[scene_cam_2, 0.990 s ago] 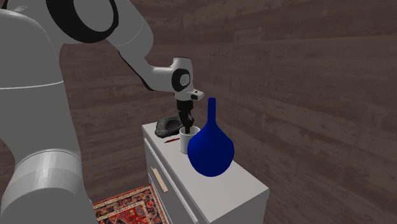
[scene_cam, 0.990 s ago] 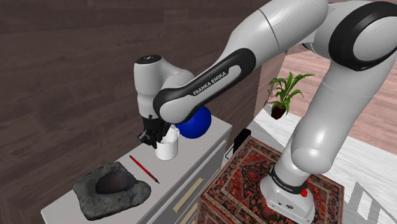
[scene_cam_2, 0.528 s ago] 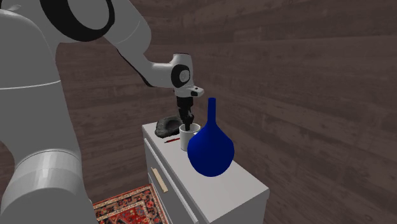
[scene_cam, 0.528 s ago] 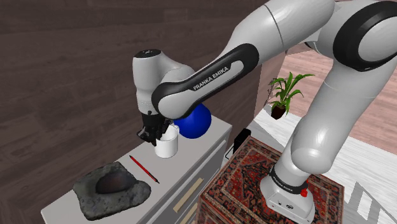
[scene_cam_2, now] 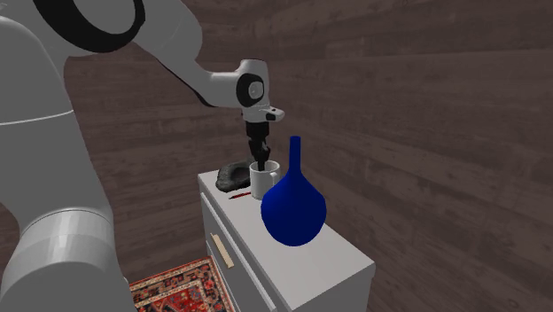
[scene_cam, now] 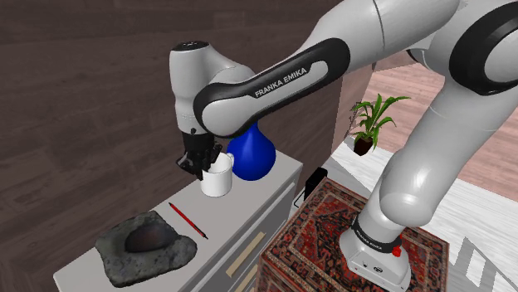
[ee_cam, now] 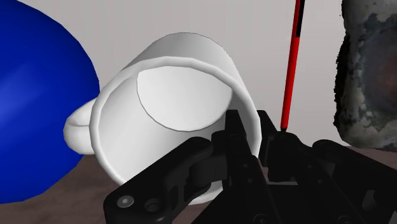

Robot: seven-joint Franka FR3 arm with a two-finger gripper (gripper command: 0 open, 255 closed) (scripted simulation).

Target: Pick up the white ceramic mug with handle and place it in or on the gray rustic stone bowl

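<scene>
Two black fingers of the gripper (scene_cam: 202, 166) pinch the rim wall of the white mug (scene_cam: 217, 179) in the shoulder view, arm reaching down from above. The mug sits a bit tilted over the white cabinet top (scene_cam: 241, 211); cannot tell if its base touches the top. Blue vase (scene_cam: 251, 156) is just behind the mug, the red pen (scene_cam: 188, 221) lies on the top between the mug and the grey stone bowl (scene_cam: 145, 245), and the bowl is well apart from the mug near the cabinet's end. Patterned rug (scene_cam: 324, 216) on the floor, potted plant (scene_cam: 369, 120) further back. Second exterior view: gripper (scene_cam_2: 260, 159) comes straight down into the mug (scene_cam_2: 261, 183), the vase (scene_cam_2: 293, 208) is in front of it, the bowl (scene_cam_2: 232, 175) behind it, and the cabinet (scene_cam_2: 337, 244) stands against a dark wood wall. Wrist view: gripper (ee_cam: 251, 137) clamped on the mug (ee_cam: 165, 121), one finger inside the rim and one outside. The mug's handle points toward the vase (ee_cam: 38, 108). The pen (ee_cam: 291, 70) lies beyond the fingers, the bowl (ee_cam: 369, 70) past the pen.
</scene>
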